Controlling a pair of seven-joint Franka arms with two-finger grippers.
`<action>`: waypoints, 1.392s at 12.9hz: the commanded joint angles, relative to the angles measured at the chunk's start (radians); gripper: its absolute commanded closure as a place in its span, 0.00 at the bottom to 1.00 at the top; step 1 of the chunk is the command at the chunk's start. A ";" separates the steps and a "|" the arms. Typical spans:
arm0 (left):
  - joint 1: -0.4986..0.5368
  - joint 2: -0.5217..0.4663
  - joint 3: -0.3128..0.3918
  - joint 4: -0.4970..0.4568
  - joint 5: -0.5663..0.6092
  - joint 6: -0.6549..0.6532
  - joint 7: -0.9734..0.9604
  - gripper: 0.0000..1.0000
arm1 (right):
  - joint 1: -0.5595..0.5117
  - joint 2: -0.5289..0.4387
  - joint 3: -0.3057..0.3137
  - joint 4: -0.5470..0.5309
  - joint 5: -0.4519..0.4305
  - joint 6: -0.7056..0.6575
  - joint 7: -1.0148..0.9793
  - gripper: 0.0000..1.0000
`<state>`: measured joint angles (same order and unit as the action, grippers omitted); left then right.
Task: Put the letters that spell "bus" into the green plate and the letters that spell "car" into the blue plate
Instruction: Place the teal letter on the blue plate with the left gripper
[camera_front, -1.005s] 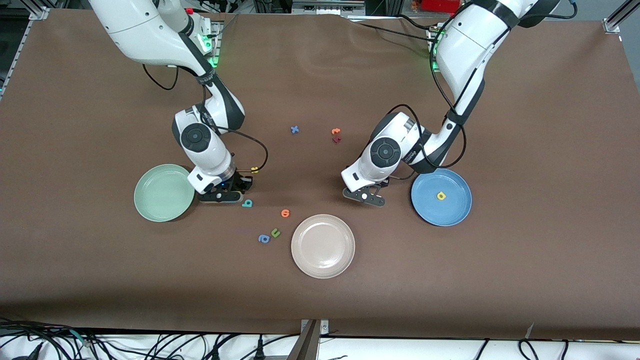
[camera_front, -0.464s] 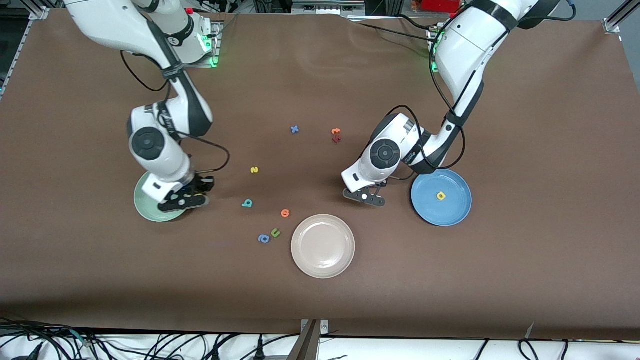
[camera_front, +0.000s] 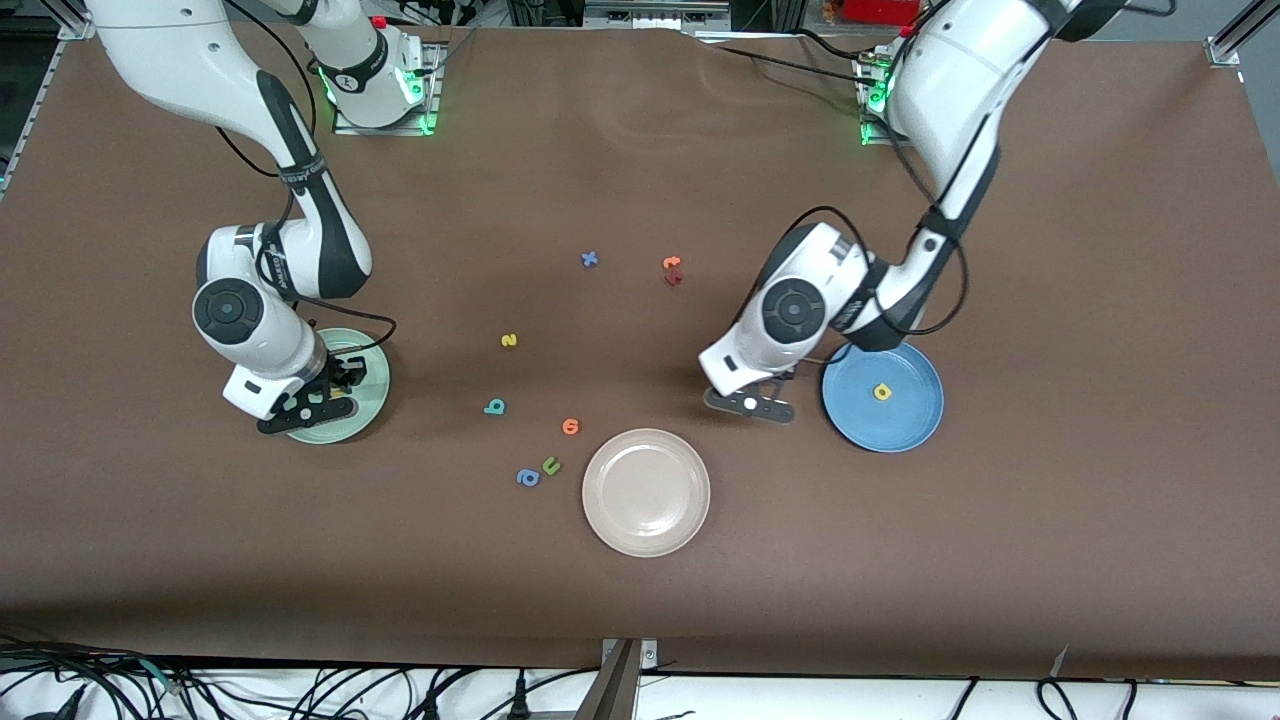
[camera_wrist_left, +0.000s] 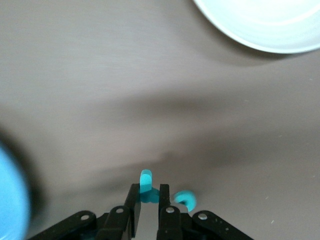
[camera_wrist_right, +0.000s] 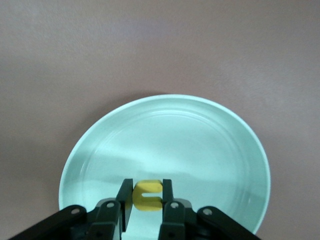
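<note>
Right gripper (camera_wrist_right: 147, 194) is clamped on the yellow "u" (camera_wrist_right: 148, 196) and hangs low over the green plate (camera_front: 368, 398), near its centre. Left gripper (camera_wrist_left: 147, 194) is pinched on a thin teal letter (camera_wrist_left: 145, 177) lifted off the table, at 9 o'clock of the blue plate (camera_front: 900, 438). We see the teal "c" (camera_wrist_left: 185, 198) just beside it. The yellow "a" (camera_front: 882, 392) sits mid blue plate. The teal "b" (camera_front: 494, 407) is loose on the table, with the yellow "s" (camera_front: 509, 340) at its 12 o'clock.
</note>
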<state>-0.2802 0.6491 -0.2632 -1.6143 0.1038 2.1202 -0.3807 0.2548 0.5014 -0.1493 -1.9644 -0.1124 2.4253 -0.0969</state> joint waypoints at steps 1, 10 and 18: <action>0.032 -0.061 0.031 -0.022 0.087 -0.091 0.000 0.87 | 0.007 0.049 -0.030 -0.005 0.017 0.069 -0.021 0.45; 0.185 -0.026 0.032 -0.039 0.140 -0.111 0.286 0.00 | 0.009 -0.096 -0.018 0.005 0.129 -0.061 0.000 0.01; 0.139 -0.010 -0.151 -0.027 0.131 -0.109 -0.082 0.00 | 0.257 0.005 0.011 0.031 0.185 0.155 0.638 0.06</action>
<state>-0.1209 0.6262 -0.3817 -1.6500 0.2282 2.0173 -0.3502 0.4673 0.4519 -0.1250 -1.9498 0.0524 2.5184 0.4701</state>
